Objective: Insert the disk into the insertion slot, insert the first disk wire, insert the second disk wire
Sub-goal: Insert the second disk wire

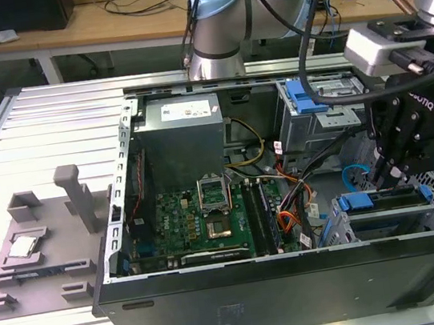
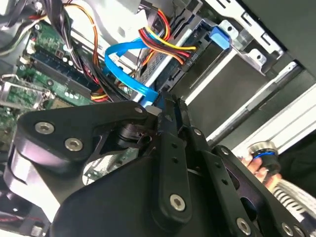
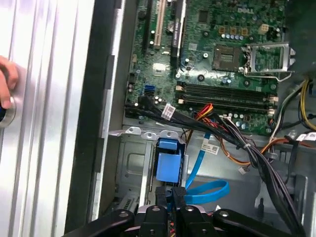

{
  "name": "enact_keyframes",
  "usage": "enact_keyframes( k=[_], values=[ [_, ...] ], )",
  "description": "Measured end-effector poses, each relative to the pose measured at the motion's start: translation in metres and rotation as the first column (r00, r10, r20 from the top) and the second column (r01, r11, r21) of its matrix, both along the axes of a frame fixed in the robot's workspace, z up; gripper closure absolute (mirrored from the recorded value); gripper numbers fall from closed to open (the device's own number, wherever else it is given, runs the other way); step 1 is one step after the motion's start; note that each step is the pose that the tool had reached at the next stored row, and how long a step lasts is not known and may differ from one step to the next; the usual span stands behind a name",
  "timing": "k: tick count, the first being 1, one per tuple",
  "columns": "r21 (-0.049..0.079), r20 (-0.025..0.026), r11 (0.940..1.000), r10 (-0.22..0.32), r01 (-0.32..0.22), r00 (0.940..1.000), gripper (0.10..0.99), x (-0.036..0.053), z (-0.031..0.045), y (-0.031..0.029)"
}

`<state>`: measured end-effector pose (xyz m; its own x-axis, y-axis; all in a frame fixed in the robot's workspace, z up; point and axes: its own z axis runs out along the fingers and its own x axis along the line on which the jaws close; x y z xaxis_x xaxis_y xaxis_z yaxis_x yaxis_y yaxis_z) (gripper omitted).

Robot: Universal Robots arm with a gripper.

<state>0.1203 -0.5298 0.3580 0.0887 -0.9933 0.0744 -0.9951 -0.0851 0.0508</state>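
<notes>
Second wrist view: second disk wire (image 2: pixel 121 66) — thin, flat, light-blue loop.

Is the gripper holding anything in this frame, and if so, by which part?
Yes, most likely the second disk wire. The gripper sits right at the second disk wire, near its plug end.

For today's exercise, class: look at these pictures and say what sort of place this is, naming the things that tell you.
Probably a robotics lab or workshop. An open computer case lies on a ribbed metal table, the arm's hand works inside it by the disk, and wooden benches strewn with cables stand behind.
</notes>
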Motion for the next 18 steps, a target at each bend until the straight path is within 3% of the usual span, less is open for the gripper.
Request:
enact_keyframes(
  k=[2, 5, 10, 18],
  values=[
    [0.000, -0.0007, 1.0000, -0.006, 0.006, 1.0000, 0.922, 0.0017, -0.0040, 0.0000],
    [0.000, -0.0047, 1.0000, -0.007, 0.007, 1.0000, 0.922, 0.0113, -0.0128, 0.0033],
    [0.000, -0.0048, 1.0000, -0.007, 0.007, 1.0000, 0.922, 0.0168, -0.0152, 0.0045],
    [0.000, -0.0049, 1.0000, -0.007, 0.007, 1.0000, 0.922, 0.0171, -0.0200, 0.0038]
  ],
)
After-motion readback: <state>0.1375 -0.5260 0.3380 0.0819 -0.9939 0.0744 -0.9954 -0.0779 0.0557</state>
